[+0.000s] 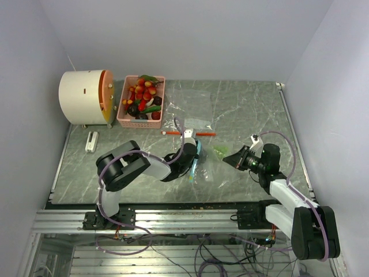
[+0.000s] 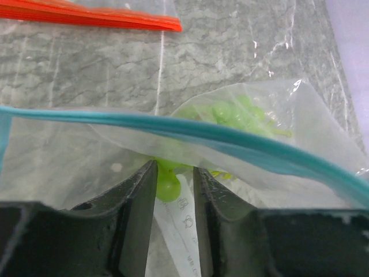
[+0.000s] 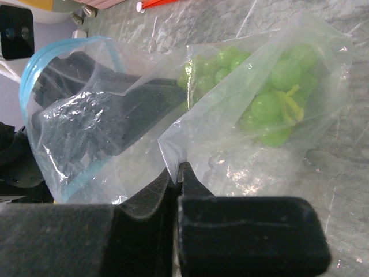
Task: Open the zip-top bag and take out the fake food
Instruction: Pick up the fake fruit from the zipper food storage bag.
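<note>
Right gripper (image 3: 176, 173): you have the jaws clenched flat on a fold of the zip-top bag (image 3: 230, 153). The film is pinched between them and no gap shows.

Left gripper (image 2: 174, 172): you have it inside the bag mouth, fingers part-way apart. One ball of the green grapes (image 2: 167, 187) sits between them. It touches one finger, and a sliver of space shows at the other. Cannot tell whether it is gripped.

The blue zip strip (image 2: 230, 138) runs around the bag mouth, behind your left fingertips. The rest of the grape bunch lies beyond it under clear film, toward the bag's closed end, which the right wrist view shows too.

From above, the bag lies on the grey table (image 1: 248, 109) between your two grippers.

Other fake food (image 1: 143, 95), red, green, dark and orange, is heaped in the pink basket (image 1: 140, 123) at the far left, well apart from the bag. A white drum (image 1: 83, 97) stands just beside the basket. An orange zip strip (image 1: 190, 133) lies just beyond the left gripper.
</note>
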